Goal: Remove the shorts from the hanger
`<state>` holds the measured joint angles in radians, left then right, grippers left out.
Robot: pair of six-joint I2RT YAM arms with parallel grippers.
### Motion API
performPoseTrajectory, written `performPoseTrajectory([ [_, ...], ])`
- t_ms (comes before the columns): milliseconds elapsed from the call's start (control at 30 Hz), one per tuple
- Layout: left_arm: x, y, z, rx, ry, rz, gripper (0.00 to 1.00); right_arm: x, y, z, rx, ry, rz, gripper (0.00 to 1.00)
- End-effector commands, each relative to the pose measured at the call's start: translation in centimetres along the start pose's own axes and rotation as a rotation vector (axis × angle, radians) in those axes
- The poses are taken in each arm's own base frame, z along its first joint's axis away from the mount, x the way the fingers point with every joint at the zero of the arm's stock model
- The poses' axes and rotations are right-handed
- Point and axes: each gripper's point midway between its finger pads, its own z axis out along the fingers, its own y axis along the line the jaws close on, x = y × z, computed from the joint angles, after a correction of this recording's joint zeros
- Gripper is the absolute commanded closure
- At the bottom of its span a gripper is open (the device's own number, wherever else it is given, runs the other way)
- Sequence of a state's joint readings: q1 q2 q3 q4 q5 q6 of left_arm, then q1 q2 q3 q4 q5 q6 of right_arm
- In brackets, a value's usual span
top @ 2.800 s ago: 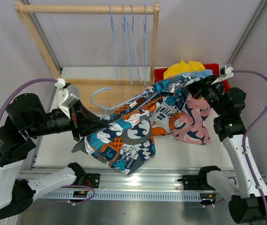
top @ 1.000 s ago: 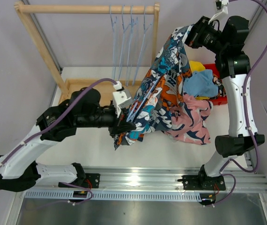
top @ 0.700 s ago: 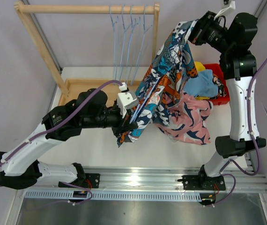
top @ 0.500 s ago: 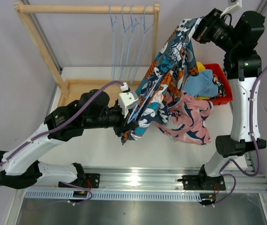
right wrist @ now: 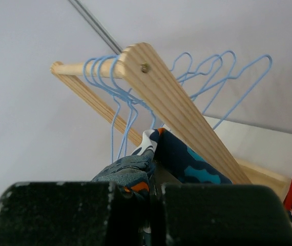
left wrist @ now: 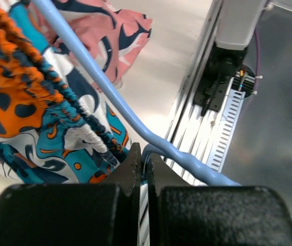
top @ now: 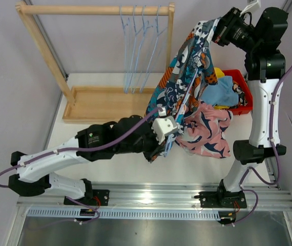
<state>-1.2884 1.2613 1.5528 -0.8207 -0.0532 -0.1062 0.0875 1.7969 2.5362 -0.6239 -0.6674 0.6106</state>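
The teal-orange-white patchwork shorts [top: 184,77] hung stretched between the two grippers. Their top edge was pinched in the right gripper [right wrist: 153,177], whose jaws were closed tight on the fabric. Their lower part bunched just above the left gripper [left wrist: 145,156]. That gripper's jaws were clamped on the wire of the blue hanger [left wrist: 110,93], and the gathered waistband lay against the hanger's arm just beyond its fingertips.

By my reading the pair was not yet free, since the hanger ran up inside the cloth towards the right gripper. The pink shorts [top: 210,133] lay on the table to the right of the left gripper. The light blue shorts [top: 220,92] and yellow shorts [top: 216,72] sat in the red bin [top: 243,87] below the right gripper. Bare hangers [top: 141,46] hung on the wooden rack [top: 84,9], so this looked like the last of the work.
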Motion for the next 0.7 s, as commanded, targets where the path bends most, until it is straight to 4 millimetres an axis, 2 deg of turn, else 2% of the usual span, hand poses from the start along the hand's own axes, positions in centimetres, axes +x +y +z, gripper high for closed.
performPoseTrajectory([
  [0,6.5,-5.0,-0.8,0.094,0.262,-0.029,1.00,-6.1,-2.0,-0.8,0.093,-0.228,-0.059,1.00],
  [67,7.0,-6.6,-0.5,0.113,0.276,-0.014,1.00,-6.2,-4.0,-0.4,0.135,-0.232,-0.044,1.00],
  [100,7.1,-8.1,-0.9,0.137,0.275,-0.007,1.00,-6.1,-4.6,-0.2,0.144,-0.230,-0.039,1.00],
  [133,6.9,-8.5,-1.1,0.132,0.270,-0.001,1.00,-6.0,-5.3,-0.1,0.159,-0.227,-0.032,1.00],
  [167,6.7,-9.1,-1.3,0.134,0.266,0.006,1.00,-6.6,-6.9,-0.7,0.194,-0.236,-0.030,1.00],
  [200,6.9,-9.9,-1.9,0.137,0.270,0.010,1.00,-6.3,-7.9,-0.4,0.208,-0.226,-0.029,1.00],
  [300,5.1,-9.4,-3.0,0.092,0.203,-0.007,1.00,-4.5,-10.0,-0.2,0.255,-0.168,-0.014,1.00],
  [333,4.6,-8.8,-3.2,0.063,0.182,-0.009,1.00,-4.3,-9.2,-0.6,0.239,-0.159,-0.020,1.00],
  [367,2.9,-7.3,-3.7,-0.009,0.120,-0.018,1.00,-2.5,-10.7,-0.3,0.262,-0.113,0.009,1.00],
  [400,2.5,-6.1,-4.1,-0.063,0.111,-0.018,1.00,-1.8,-10.7,-0.5,0.266,-0.100,0.013,1.00],
  [433,1.1,-5.1,-4.8,-0.105,0.068,-0.028,1.00,-2.1,-8.6,-1.7,0.253,-0.120,-0.017,1.00],
  [467,-0.7,-3.1,-5.6,-0.187,0.009,-0.044,1.00,0.4,-10.4,-1.7,0.290,-0.071,0.019,1.00],
  [500,-1.8,-1.8,-6.5,-0.227,-0.037,-0.052,1.00,1.5,-9.9,-2.0,0.290,-0.054,0.008,1.00],
  [533,-3.5,-0.7,-7.6,-0.254,-0.096,-0.071,1.00,0.9,-7.8,-3.8,0.286,-0.096,-0.028,1.00],
  [567,-4.6,0.5,-8.4,-0.287,-0.140,-0.087,1.00,2.3,-6.6,-3.8,0.265,-0.078,-0.032,1.00],
  [600,-6.6,2.9,-9.7,-0.358,-0.218,-0.113,1.00,5.2,-8.1,-4.0,0.294,-0.029,-0.004,1.00],
  [633,-7.5,4.3,-11.2,-0.397,-0.267,-0.132,1.00,6.1,-7.5,-4.2,0.296,-0.035,-0.016,1.00],
  [667,-8.1,5.5,-12.2,-0.437,-0.297,-0.141,1.00,6.2,-5.8,-5.6,0.287,-0.059,-0.038,1.00],
])
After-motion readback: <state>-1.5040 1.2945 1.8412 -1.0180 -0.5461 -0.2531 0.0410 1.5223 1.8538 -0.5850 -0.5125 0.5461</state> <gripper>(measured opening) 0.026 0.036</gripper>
